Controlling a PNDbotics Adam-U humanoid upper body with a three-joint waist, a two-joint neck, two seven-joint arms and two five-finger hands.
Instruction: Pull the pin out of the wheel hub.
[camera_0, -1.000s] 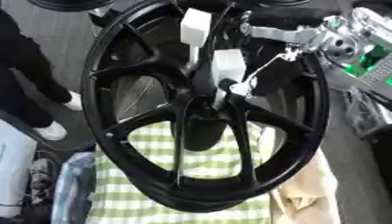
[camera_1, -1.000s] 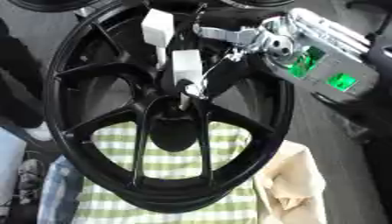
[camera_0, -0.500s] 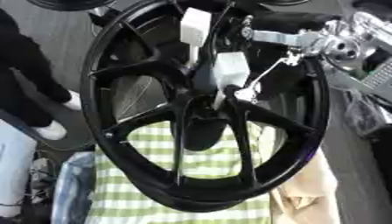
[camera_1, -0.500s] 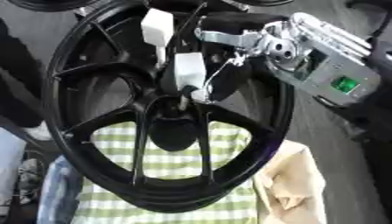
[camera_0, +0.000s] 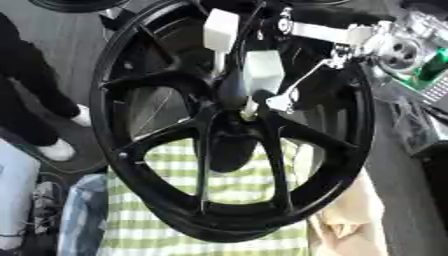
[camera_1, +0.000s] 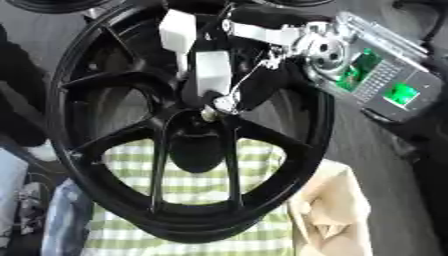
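Note:
A black spoked wheel (camera_0: 157, 165) fills both views, standing tilted, with its hub (camera_0: 229, 97) a little above the middle. A thin pin with a white block head (camera_0: 262, 72) sticks out of the hub, and a second white block on a stem (camera_0: 220, 30) stands just above and to the left of it. My right hand (camera_1: 262, 34) reaches in from the upper right over the rim. Its slim silver finger (camera_0: 282, 101) lies with its black tip against the lower part of the pin's block head. My left hand shows in neither view.
A green and white checked cloth (camera_0: 227, 185) lies under the wheel, with a beige cloth (camera_1: 328, 215) at the lower right. My right forearm (camera_1: 385, 80), grey with green patches, hangs at the right. A person's dark legs and white shoe (camera_0: 57, 149) stand at the left.
Almost nothing has changed. My right wrist has turned a little, while its finger stays at the pin by the hub. The wheel has not moved.

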